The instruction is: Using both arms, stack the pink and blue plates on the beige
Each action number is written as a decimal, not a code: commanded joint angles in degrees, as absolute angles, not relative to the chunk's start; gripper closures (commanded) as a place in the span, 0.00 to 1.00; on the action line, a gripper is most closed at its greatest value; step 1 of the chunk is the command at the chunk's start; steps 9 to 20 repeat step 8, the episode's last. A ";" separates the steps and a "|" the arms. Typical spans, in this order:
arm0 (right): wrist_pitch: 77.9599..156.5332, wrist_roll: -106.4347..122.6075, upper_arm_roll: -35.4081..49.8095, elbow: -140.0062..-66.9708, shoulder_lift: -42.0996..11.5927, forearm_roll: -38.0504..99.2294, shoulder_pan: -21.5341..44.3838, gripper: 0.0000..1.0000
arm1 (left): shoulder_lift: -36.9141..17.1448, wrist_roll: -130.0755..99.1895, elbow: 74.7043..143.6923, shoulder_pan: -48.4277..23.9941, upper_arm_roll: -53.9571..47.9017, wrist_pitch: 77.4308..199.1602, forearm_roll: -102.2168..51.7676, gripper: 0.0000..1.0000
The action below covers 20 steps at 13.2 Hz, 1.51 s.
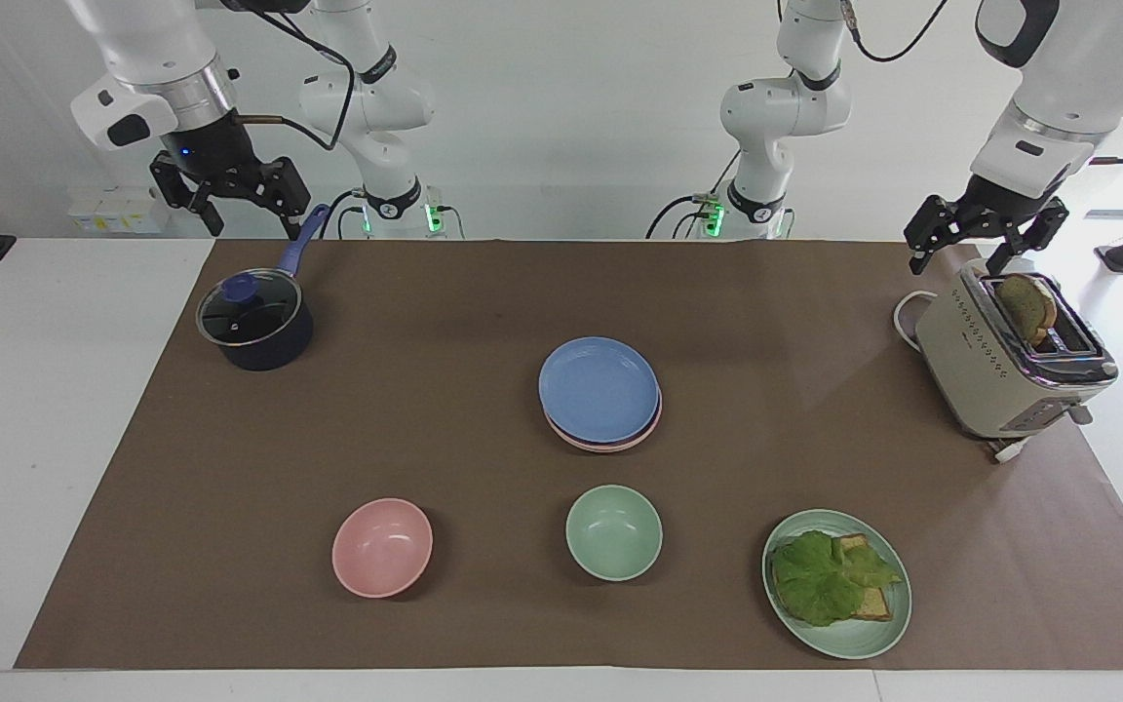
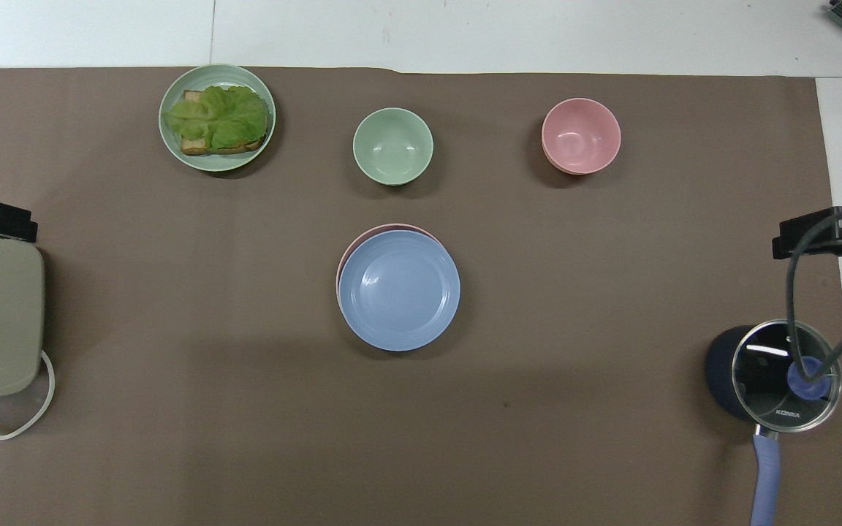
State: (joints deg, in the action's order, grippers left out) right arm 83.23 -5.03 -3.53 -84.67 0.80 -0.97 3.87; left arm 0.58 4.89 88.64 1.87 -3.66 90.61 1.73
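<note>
Your right gripper hangs with fingers apart over the saucepan; your left gripper waits, also spread, above the toaster. The blue plate sits on the pink plate mid-surface; no beige plate shows beneath. Stacking looks finished, so nothing more needs lifting.
</note>
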 commanded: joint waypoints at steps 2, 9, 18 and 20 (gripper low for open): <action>82.35 -5.97 -3.69 -83.76 0.61 -0.88 4.13 0.00 | 1.23 5.54 88.86 1.76 -3.60 89.91 2.64 0.00; 81.91 -6.24 -3.69 -84.46 0.97 -0.88 4.22 0.00 | 1.23 5.54 88.86 1.76 -3.60 89.91 2.64 0.00; 81.91 -6.24 -3.69 -84.46 0.97 -0.88 4.22 0.00 | 1.23 5.54 88.86 1.76 -3.60 89.91 2.64 0.00; 81.91 -6.24 -3.69 -84.46 0.97 -0.88 4.22 0.00 | 1.23 5.54 88.86 1.76 -3.60 89.91 2.64 0.00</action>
